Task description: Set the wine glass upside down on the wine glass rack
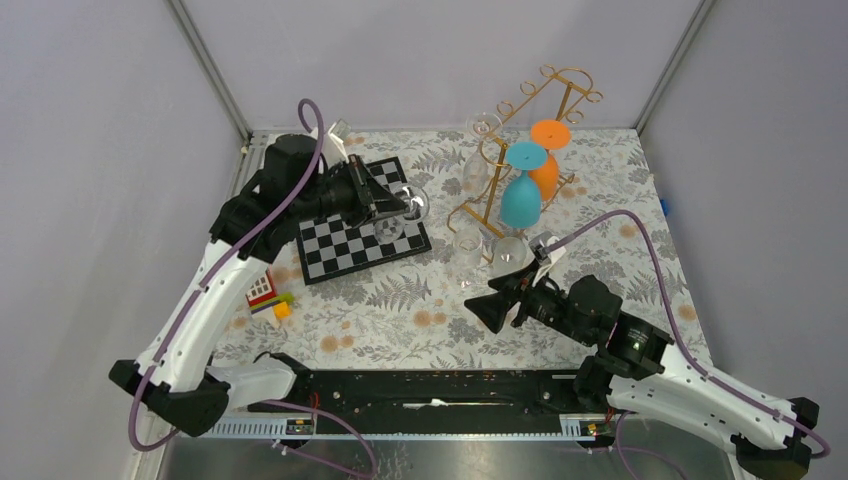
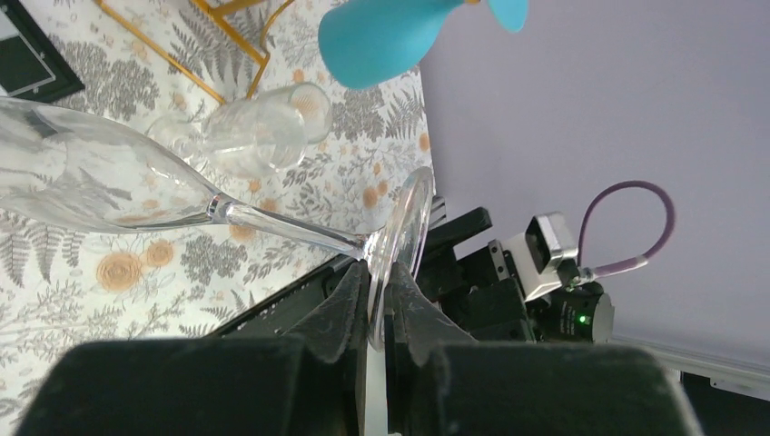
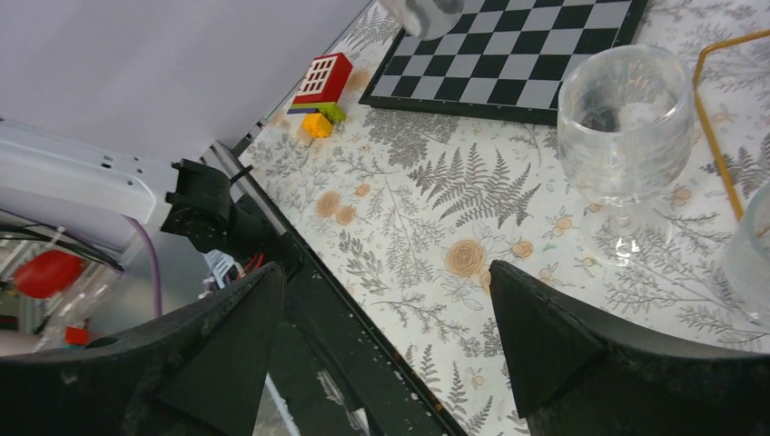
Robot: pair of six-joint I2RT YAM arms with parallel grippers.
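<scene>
Left gripper (image 1: 393,208) is clamping its jaws together on the round foot of the clear, long-stemmed wine glass (image 1: 413,203). In the left wrist view the fingers (image 2: 350,304) are pinching the foot edge-on. The wine glass is hanging upside down in the air, bowl pointing down, above the right edge of the black-and-white chessboard (image 1: 350,245).

The glass is held up to the left of the gold wire wine glass rack (image 1: 545,95), which is standing at the far right of the fern-printed table (image 1: 400,310). A teal goblet (image 1: 521,195) and an orange goblet (image 1: 547,165) are hanging foot-up on the rack.

Right gripper (image 1: 485,303) is hovering near the table's front edge, jaws wide apart, gripping nothing. A short clear stemmed glass (image 3: 622,123) is standing upright just ahead of it, not touching. A red-and-white toy block (image 1: 262,288) is lying left of the chessboard.
</scene>
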